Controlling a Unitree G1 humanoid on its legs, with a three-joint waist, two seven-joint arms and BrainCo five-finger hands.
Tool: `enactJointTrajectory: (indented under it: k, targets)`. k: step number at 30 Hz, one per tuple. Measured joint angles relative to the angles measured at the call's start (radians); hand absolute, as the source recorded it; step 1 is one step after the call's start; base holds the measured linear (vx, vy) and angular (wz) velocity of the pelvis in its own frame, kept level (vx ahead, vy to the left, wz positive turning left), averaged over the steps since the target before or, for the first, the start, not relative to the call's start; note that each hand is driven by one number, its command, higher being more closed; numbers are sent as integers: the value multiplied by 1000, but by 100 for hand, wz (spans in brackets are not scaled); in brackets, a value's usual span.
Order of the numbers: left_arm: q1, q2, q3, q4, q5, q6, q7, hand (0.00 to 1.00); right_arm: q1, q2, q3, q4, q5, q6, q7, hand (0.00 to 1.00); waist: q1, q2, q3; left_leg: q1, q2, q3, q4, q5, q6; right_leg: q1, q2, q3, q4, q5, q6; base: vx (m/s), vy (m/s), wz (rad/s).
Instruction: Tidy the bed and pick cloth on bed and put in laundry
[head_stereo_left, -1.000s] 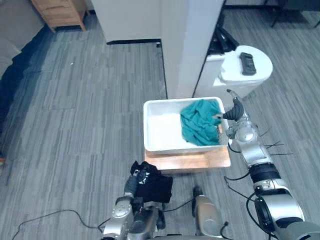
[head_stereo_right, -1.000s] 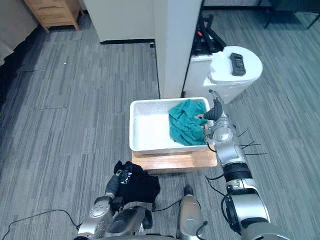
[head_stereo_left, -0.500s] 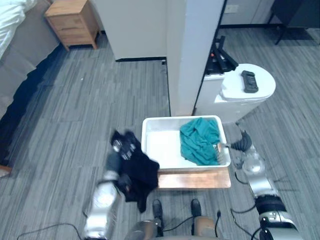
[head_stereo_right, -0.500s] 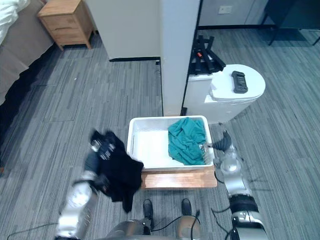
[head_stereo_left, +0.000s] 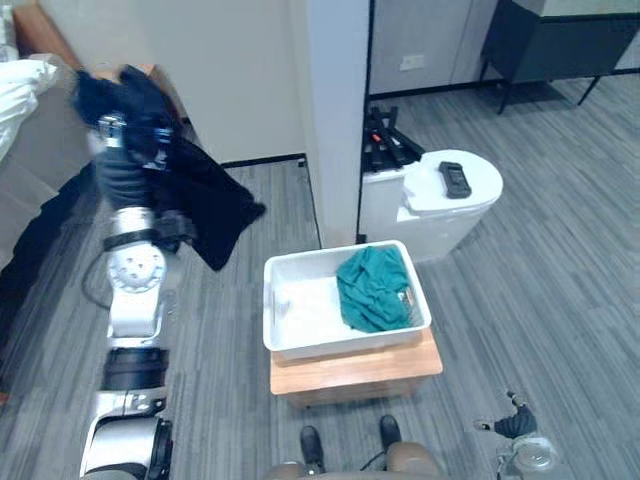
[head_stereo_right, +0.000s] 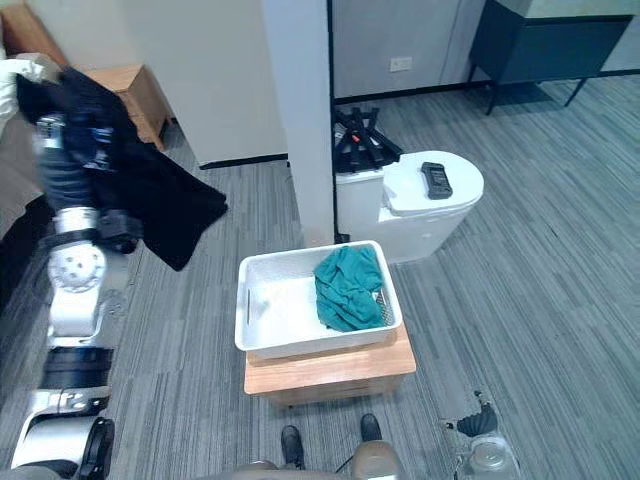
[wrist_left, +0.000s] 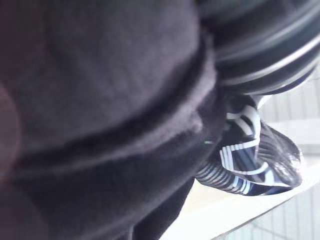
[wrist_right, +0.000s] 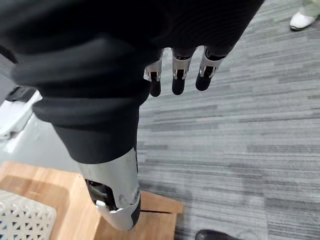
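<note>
Grey plank floor (head_stereo_left: 560, 250); white basket (head_stereo_left: 272, 300) on wooden stand (head_stereo_left: 350, 370), teal cloth (head_stereo_left: 368, 290) inside. Black cloth (head_stereo_left: 205, 205) hung draped over raised left hand (head_stereo_left: 122, 150); grip buried, could not tell. Judged light, limp, slippery: best bunched mid-fold. Left wrist view resolved striped fabric (wrist_left: 245, 160), which eye views left as dark mass. Right wrist view showed right hand (wrist_right: 178, 70) empty, digits straight and apart.

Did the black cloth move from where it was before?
Yes. The black cloth hung low beside the white plastic basket; now the left hand lifts it high, far left of it.
</note>
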Motion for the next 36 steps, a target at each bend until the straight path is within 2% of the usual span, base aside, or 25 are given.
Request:
enactJointTrajectory:
  k: [2,5,8,10,11,16,21,27,28,32,36]
  targets:
    - [-1,-46,-51,30,31,19,0,100,-14,9,6,-1,2,1,-4,0,-20,-5,32,-5,-3,22,0,0,0,-13,-5,14,2,2,2,-39,29,-30]
    - [-42,-127,-132,111,104,47,-6,100,-23,24,51,-22,11,3,-11,0,-24,-8,69,-61,-2,64,0,0,0,-87,-6,35,15,2,3,-43,8,-24]
    - [-108,-181,-146,210,154,72,-1,100,-31,58,80,-85,30,6,-34,0,-23,-25,112,-92,3,134,1,-2,-5,-130,-14,49,11,11,15,-25,-6,-18]
    - [-134,-200,-146,273,188,85,8,100,-35,65,100,-118,42,5,-44,0,-24,-28,121,-104,11,171,1,-2,-7,-148,-14,52,11,18,23,0,-16,-19]
    - [-167,-217,-148,327,217,103,10,0,-37,81,108,-137,50,0,-62,0,-25,-37,142,-106,13,190,0,-2,-7,-154,-15,54,15,18,23,17,-9,-6]
    - [-209,-230,-143,411,240,114,36,0,-46,108,111,-139,79,-1,-80,0,-16,-49,172,-125,19,257,1,-2,-7,-195,-14,76,33,18,24,44,2,-10]
    - [-221,-236,-123,431,240,126,56,0,-48,132,110,-121,99,-1,-101,0,-15,-49,178,-111,15,313,1,0,-9,-198,-19,103,35,68,31,111,17,-14]
    - [-254,-235,-86,429,240,126,77,0,-45,152,93,-91,121,-4,-106,0,-6,-47,179,-59,26,318,6,3,-2,-152,-8,101,36,72,35,150,-16,-9]
    - [-249,-236,-86,419,240,126,79,0,-40,158,81,-76,123,-4,-110,0,5,-47,179,-34,30,310,3,2,-3,-129,-5,99,38,71,33,116,-36,4]
    - [-188,-224,-48,292,240,122,91,0,-19,165,53,-51,127,-5,-111,0,11,-47,179,-3,35,257,1,-21,-21,-86,-5,58,55,36,24,83,-42,29]
    - [-21,-176,8,183,238,121,65,0,-5,165,-6,16,137,-1,-90,0,16,-44,176,50,36,214,0,-34,-11,-14,-8,23,58,3,18,25,-33,25]
